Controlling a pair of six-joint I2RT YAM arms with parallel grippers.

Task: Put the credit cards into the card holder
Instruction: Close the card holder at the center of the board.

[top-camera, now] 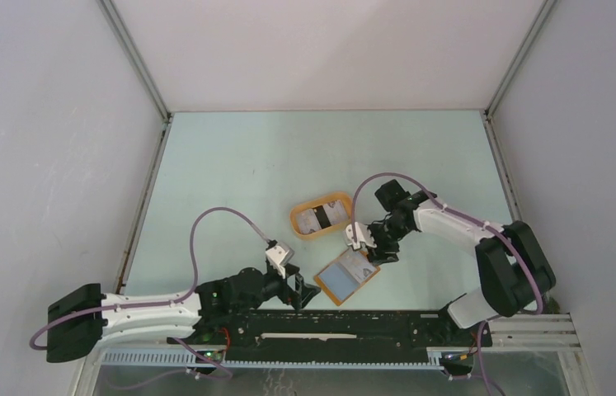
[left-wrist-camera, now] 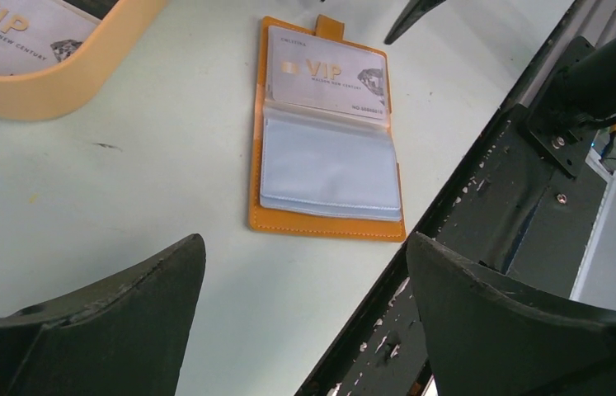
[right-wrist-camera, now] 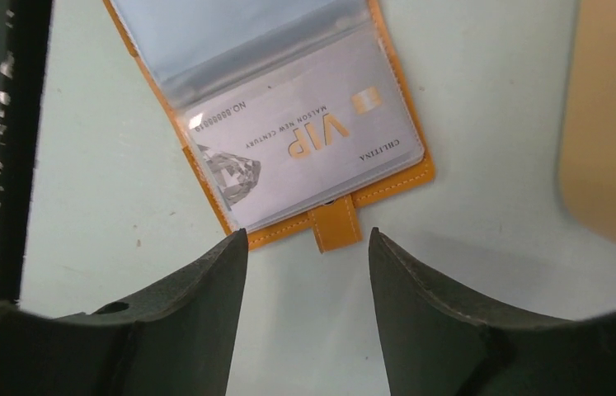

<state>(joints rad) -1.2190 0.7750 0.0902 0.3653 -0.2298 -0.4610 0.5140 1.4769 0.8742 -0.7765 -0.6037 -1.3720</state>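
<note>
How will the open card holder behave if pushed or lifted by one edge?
The card holder lies flat and thin on the smooth table, so a push would probably slide it, not tip it. Its clear sleeves look soft, so lifted by one edge it may fold or sag.

Bright, even, diffuse light falls from above on the pale table (top-camera: 288,157), and the white walls bounce it back, so shadows are soft and faint. In the top view a weak shadow hugs the orange tray (top-camera: 321,216). Focus is sharp from near to far, and the frame posts (top-camera: 135,58) run straight. In the wrist views the left gripper (left-wrist-camera: 304,243) and right gripper (right-wrist-camera: 306,235) appear dark, underexposed and soft-edged close to the lens. The card holder (left-wrist-camera: 329,223) is crisp and its credit card (left-wrist-camera: 327,73) has legible print. The clear sleeves carry a mild milky sheen.
</note>
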